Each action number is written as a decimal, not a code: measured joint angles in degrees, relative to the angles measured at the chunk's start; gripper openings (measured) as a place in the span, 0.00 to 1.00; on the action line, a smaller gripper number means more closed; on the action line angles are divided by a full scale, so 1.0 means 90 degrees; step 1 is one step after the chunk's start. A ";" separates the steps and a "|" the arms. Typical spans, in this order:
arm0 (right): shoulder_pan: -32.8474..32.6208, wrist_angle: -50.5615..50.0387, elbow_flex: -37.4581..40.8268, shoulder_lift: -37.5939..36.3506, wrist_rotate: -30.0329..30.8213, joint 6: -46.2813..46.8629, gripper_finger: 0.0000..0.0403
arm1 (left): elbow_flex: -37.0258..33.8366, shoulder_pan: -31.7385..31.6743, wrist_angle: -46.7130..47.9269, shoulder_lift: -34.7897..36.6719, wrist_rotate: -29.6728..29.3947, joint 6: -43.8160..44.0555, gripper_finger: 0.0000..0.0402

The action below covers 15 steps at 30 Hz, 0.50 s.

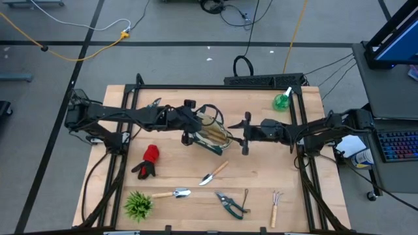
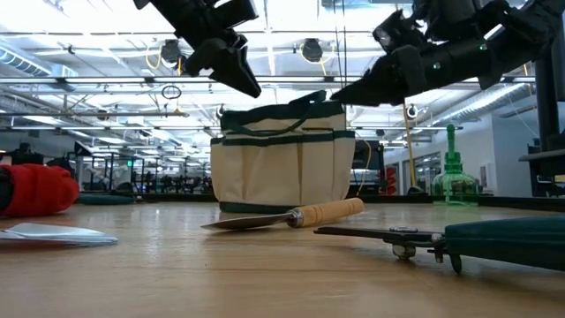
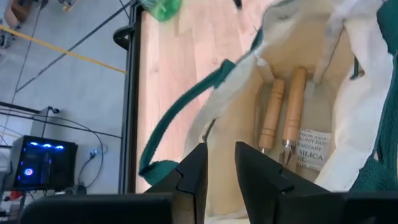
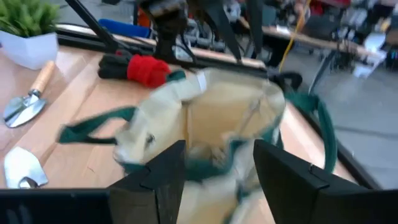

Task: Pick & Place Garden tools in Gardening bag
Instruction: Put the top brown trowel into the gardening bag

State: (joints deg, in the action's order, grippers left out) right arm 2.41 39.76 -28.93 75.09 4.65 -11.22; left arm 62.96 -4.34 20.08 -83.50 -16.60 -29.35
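The left hand (image 1: 189,124) is empty above the bag (image 1: 214,134); the right hand (image 1: 247,134), released, is hovering beside it. A tug risks tipping the bag and spilling tools.

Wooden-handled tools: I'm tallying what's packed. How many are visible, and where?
5. Two lie inside the bag, handles side by side. On the table: a trowel, a scoop by the plant, a fork. More could hide in the bag.
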 joint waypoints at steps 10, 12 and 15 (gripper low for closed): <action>-0.0444 0.0370 0.0000 0.0000 -0.0034 -0.0686 0.44 | 0.0000 0.0073 0.0191 -0.0001 0.0000 0.0210 0.22; -0.0574 0.0365 0.0000 0.0000 -0.0042 -0.0682 0.44 | 0.0000 0.0130 0.0191 -0.0001 0.0001 0.0208 0.22; -0.0783 0.0325 0.0000 0.0000 -0.0042 -0.0682 0.44 | 0.0000 0.0221 0.0179 -0.0001 0.0002 0.0166 0.22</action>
State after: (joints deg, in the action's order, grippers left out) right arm -4.64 42.68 -28.93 75.09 4.27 -17.37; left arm 62.96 -2.35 21.69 -83.50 -16.58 -27.86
